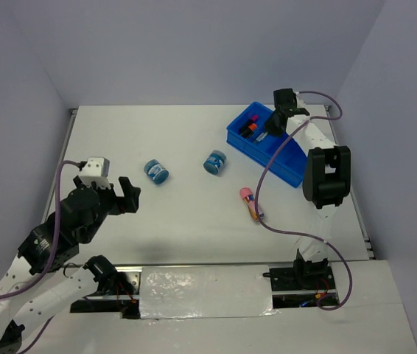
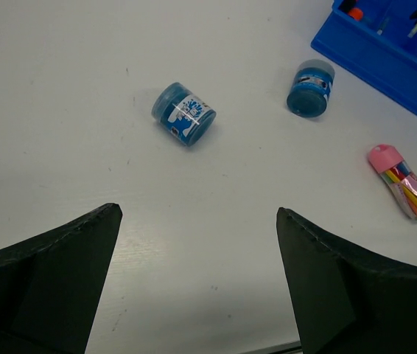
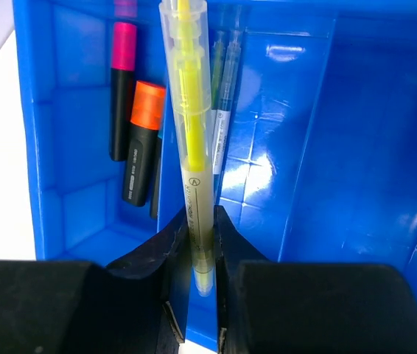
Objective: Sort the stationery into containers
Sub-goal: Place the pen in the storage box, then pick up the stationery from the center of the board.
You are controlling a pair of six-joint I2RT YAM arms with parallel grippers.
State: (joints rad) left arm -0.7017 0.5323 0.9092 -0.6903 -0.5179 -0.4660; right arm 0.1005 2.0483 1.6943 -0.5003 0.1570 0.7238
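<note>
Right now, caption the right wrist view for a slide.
Right tool pinches a yellow pen above the blue tray holding highlighters.

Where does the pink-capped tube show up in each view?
Top external: the pink-capped tube lies right of centre, on the near side of the blue tray.
Left wrist: at the right edge, below the tray.
Right wrist: not in it.
Shared landmark: the blue tray, seen in all three.

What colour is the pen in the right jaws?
The pen is clear with a yellow core; best seen in the right wrist view.
</note>
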